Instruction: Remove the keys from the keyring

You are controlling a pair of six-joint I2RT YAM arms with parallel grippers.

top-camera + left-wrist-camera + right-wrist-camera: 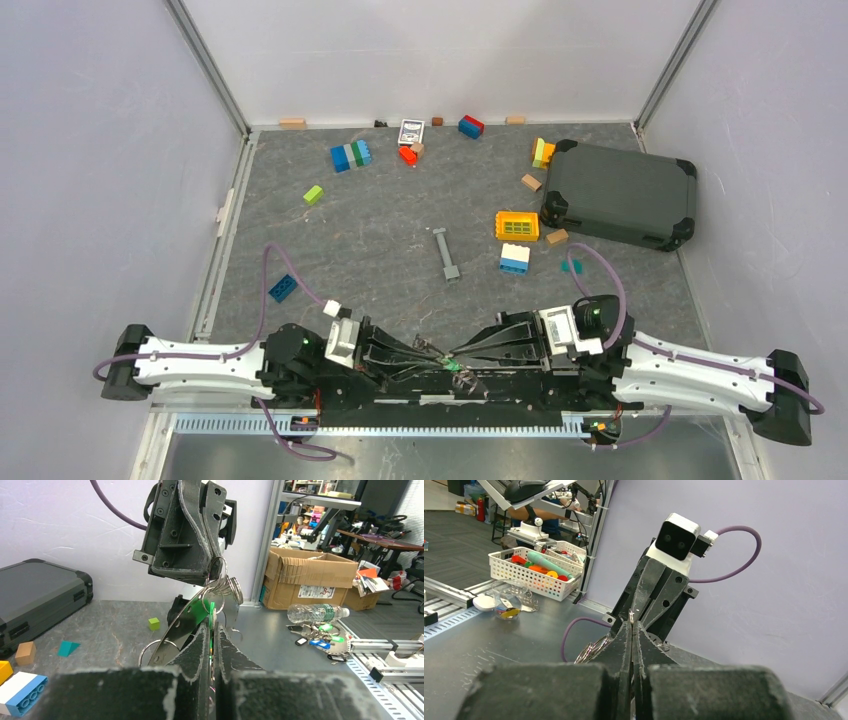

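Grey tabletop (380,230) stretching behind, the left gripper (212,645) is pinching the green-headed key (200,612) between closed tips; directly above, the right gripper (631,623) is clamping shut on the keyring (216,566); the key is probably needing slow, steady threading along the coil.

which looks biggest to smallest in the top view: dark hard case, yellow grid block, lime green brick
1. dark hard-shell case
2. yellow plastic grid block
3. lime green toy brick, clearly smallest

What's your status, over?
Left gripper shut on green-headed silver key. Right gripper shut on thin silver wire keyring. Key not yet off. Nothing blocking.
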